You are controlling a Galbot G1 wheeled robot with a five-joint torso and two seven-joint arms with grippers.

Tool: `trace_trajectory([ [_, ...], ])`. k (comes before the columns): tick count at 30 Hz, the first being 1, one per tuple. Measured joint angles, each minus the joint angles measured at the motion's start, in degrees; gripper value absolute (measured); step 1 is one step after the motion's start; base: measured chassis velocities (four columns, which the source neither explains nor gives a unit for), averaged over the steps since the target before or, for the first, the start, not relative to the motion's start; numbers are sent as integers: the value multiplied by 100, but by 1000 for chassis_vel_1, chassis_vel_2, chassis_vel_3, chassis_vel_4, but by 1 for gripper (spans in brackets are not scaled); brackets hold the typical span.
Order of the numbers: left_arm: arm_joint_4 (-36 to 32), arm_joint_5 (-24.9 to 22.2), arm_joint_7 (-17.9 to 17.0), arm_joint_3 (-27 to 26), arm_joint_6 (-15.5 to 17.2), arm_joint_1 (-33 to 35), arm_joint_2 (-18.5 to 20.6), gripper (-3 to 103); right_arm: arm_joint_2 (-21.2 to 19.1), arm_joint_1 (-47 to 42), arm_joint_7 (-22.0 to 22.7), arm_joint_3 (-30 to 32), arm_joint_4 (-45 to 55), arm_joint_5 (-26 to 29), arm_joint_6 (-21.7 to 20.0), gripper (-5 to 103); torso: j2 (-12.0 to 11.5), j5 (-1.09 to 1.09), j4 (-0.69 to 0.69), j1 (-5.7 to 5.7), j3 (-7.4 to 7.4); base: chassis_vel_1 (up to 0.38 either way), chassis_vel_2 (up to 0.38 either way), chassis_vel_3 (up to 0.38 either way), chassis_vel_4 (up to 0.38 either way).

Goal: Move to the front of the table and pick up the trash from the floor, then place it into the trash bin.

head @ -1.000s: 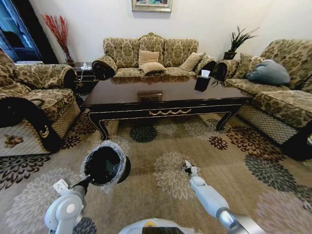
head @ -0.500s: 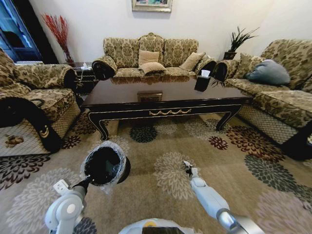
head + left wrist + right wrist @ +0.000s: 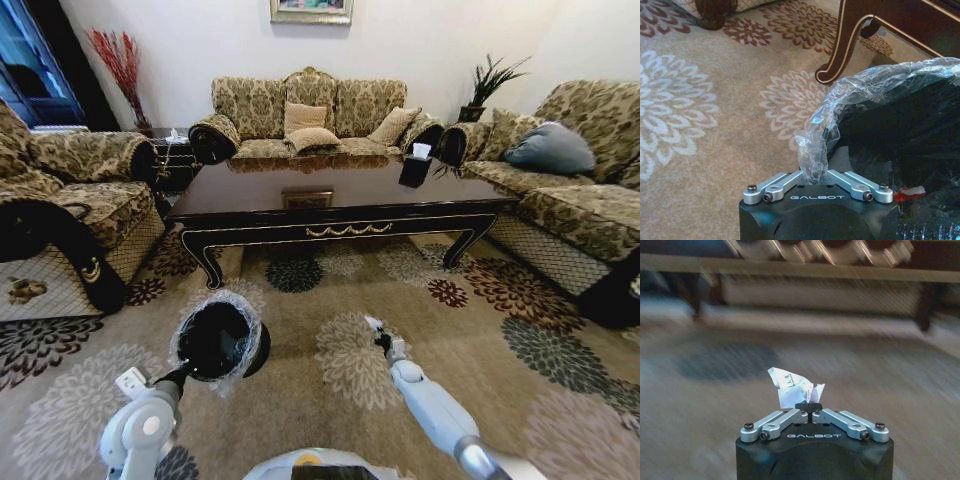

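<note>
Left arm: reaches forward from the near-left corner, bent low over the carpet. Left hand: closed on the rim of the trash bin, with a fold of the crinkly clear liner pinched between the fingers. Bin: held at near left, in front of the left end of the desk, mouth tilted up toward the head camera. Inside the bin, near the left hand: red and white scrap of wrapper, seen in the left wrist view.

Right arm: extends forward from the near-right corner, white forearm angled up and to the left toward the middle of the floor. Right hand: closed tight on a crumpled white paper scrap, which stands up above the fingertips. Held above the floral carpet, right of the bin and apart from it, nearer than the desk.

Desk: dark glossy top, gold scroll ornament on the front rail, curved legs, set across the far middle of the scene. On its far right corner: small black tissue box.
</note>
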Motion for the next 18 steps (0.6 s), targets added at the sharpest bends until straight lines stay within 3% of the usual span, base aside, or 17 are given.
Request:
trace_trajectory([
  [9, 83, 89, 53, 121, -7, -41, -83, 0, -29, 36, -960, -620, 1618, 462, 910, 0, 0, 1, 2, 0, 0, 0, 0, 0, 0],
  [18, 168, 204, 101, 208, -18, -56, -172, 0, -93, 445, -1605, -1428, 2460, 891, 1547, 0, 0, 1, 1, 0, 0, 0, 0, 0, 0],
])
